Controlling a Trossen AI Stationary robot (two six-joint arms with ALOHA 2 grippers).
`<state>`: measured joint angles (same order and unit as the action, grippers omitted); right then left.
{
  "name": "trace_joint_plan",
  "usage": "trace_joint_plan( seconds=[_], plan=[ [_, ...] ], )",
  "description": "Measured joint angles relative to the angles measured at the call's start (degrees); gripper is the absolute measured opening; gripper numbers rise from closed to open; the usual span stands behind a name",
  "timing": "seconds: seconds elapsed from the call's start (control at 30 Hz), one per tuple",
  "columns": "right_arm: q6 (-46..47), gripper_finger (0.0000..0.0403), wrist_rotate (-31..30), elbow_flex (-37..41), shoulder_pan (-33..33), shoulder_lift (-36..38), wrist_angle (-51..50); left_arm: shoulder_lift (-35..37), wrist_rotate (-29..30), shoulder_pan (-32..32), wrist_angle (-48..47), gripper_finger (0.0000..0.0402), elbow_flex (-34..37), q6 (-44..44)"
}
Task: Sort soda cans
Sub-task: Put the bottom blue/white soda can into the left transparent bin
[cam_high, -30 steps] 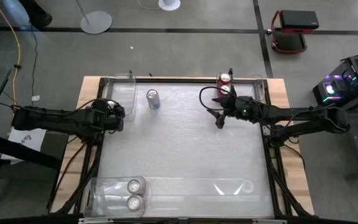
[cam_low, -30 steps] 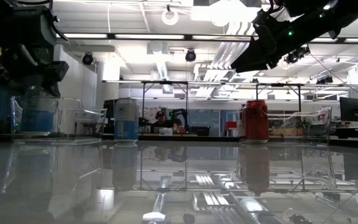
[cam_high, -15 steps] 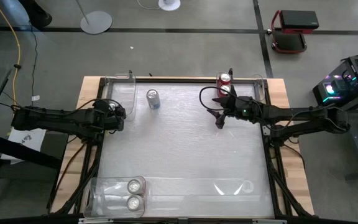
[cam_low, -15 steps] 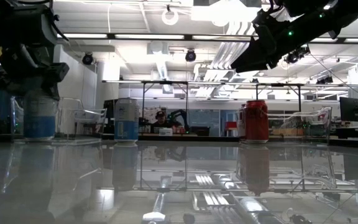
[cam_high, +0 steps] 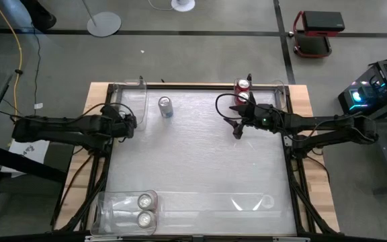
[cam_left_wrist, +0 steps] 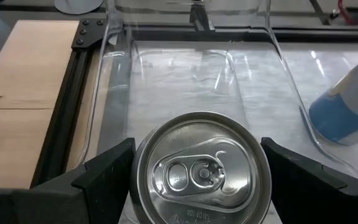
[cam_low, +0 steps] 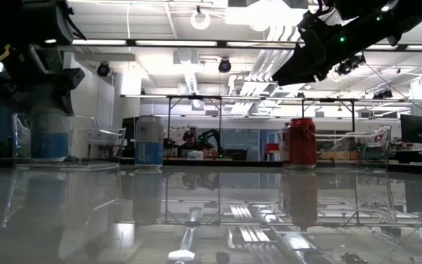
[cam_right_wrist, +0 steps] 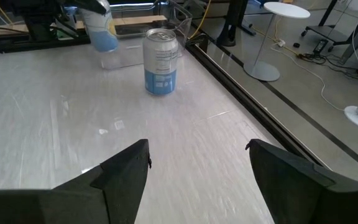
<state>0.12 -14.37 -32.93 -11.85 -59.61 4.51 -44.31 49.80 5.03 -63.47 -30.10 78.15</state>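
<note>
- High view: grey floor rings the table (cam_high: 200,168). The left gripper (cam_high: 127,124) is at the far-left clear bin (cam_high: 130,101); a silver-blue can (cam_high: 165,107) stands just beside that bin, and two red cans (cam_high: 242,87) at the far edge. The right gripper (cam_high: 236,128) hovers near the red cans. Two cans (cam_high: 144,209) sit in the near-left bin (cam_high: 106,208).
- Low view: the loose can stands upright and well apart from the red cans in the right bin, and another can (cam_low: 48,132) stands inside the left bin.
- Left wrist view: fingers (cam_left_wrist: 104,174) flank a silver-topped can (cam_left_wrist: 201,174); I cannot tell if they touch it.
- Right wrist view: fingers (cam_right_wrist: 120,171) spread wide, holding nothing.
- Handling, as a judgement: thin, smooth walls (probably dentable and slippery), so grip mid-body across the width.
</note>
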Motion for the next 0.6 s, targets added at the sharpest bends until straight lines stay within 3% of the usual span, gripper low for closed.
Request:
trace_joint_plan(
  seconds=[0.6],
  plan=[
    [0.0,0.0271,0.0,0.0,0.0,0.0,-0.8,0.0,-2.4,4.0,0.7,0.0312,-0.5,-6.4]
  ],
)
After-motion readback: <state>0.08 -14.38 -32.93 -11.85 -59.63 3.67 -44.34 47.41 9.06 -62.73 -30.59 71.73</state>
